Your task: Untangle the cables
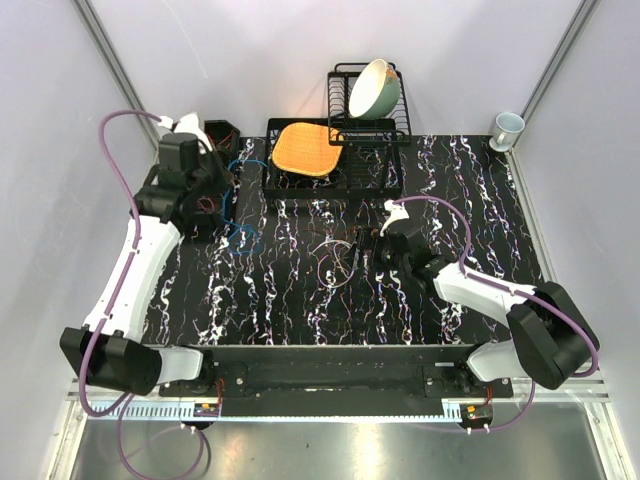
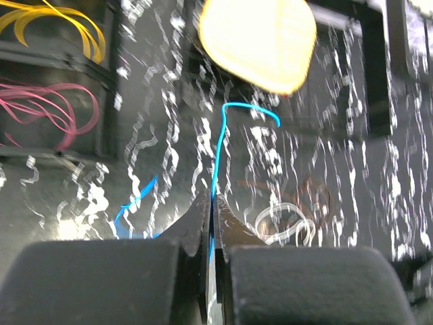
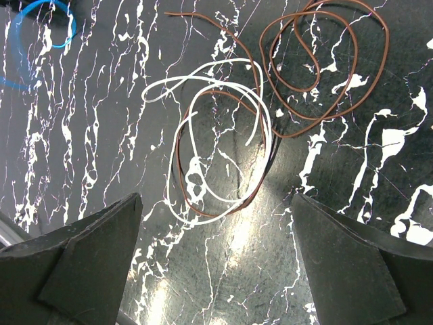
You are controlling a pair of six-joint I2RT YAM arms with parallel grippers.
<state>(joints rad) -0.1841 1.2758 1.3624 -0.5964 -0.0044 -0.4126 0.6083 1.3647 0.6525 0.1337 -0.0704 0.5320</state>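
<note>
Cables [image 1: 243, 238]: blue cable [image 2: 218, 156] clamped in left gripper [image 2: 211, 203] at the table's [image 1: 470, 220] left. White cable [image 3: 210, 62] and brown cable [image 3: 356, 61] lie interlooped mid-table under the wide-open right gripper [image 3: 216, 203]. Best to pull blue slowly leftward and watch for snags.

so the white cable [image 3: 216, 61] and brown cable [image 3: 355, 54] lie in loose overlapping loops mid-worktop. The blue cable [image 2: 218, 156] is near the left edge, one strand pinched in the left gripper [image 2: 211, 203]. The yellow coil [image 2: 54, 20] and pink coil [image 2: 47, 108] are by the far-left corner.
</note>
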